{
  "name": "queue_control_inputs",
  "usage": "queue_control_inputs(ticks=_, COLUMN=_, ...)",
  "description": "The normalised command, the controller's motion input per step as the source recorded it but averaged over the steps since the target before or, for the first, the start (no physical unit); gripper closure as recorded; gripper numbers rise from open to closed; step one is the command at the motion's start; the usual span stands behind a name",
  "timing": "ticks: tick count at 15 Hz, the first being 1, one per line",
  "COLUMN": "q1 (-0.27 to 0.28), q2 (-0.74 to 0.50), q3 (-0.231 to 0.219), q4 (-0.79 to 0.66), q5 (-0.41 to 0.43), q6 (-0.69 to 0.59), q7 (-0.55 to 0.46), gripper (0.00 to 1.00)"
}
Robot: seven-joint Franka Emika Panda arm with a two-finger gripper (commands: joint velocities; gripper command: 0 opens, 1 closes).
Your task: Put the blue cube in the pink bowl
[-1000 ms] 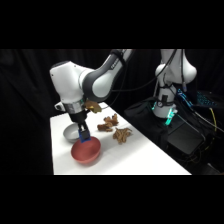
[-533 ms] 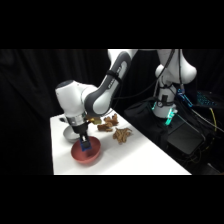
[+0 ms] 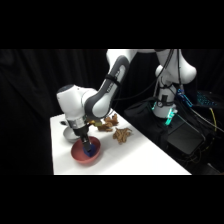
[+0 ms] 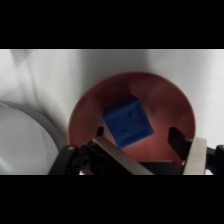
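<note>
The pink bowl (image 3: 79, 156) sits near the table's front left corner and fills the wrist view as a round reddish bowl (image 4: 167, 97). Inside it is the blue cube (image 4: 128, 121), tilted a little; from the side it shows as a blue spot (image 3: 90, 149). My gripper (image 3: 87, 142) reaches down into the bowl. In the wrist view the gripper (image 4: 137, 137) stands open around the cube: the left finger is at the cube's edge, and the right finger (image 4: 181, 144) is apart from it.
A smaller grey metallic bowl (image 3: 66, 133) stands just behind the pink one, its rim (image 4: 30, 135) at the wrist view's left. Brown lumpy pieces (image 3: 121, 134) lie mid-table, with more (image 3: 107, 123) behind. Black equipment with a green light (image 3: 169, 119) is beside the table at right.
The gripper moved from beside the grey bowl to over the pink bowl and came down into it with the blue cube. The fingers now stand apart around the cube.
</note>
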Motion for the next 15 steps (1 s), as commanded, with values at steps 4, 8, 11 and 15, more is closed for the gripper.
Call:
queue_control_inputs(ticks=4, q1=-0.018, q2=-0.48, q3=0.024, q4=-0.24, q5=0.053, q6=-0.17, q7=-0.11, gripper=0.0)
queue_control_inputs(ticks=8, q1=0.051, q2=-0.52, q3=-0.039, q4=-0.23, q5=-0.03, q6=-0.28, q7=-0.01, gripper=0.0)
queue_control_inputs(ticks=11, q1=0.173, q2=-0.42, q3=-0.154, q4=-0.15, q5=-0.33, q6=-0.31, q7=0.14, gripper=0.0)
queue_control_inputs(ticks=15, q1=0.126, q2=-0.31, q3=-0.073, q4=-0.07, q5=-0.241, q6=-0.29, q7=0.08, gripper=0.0)
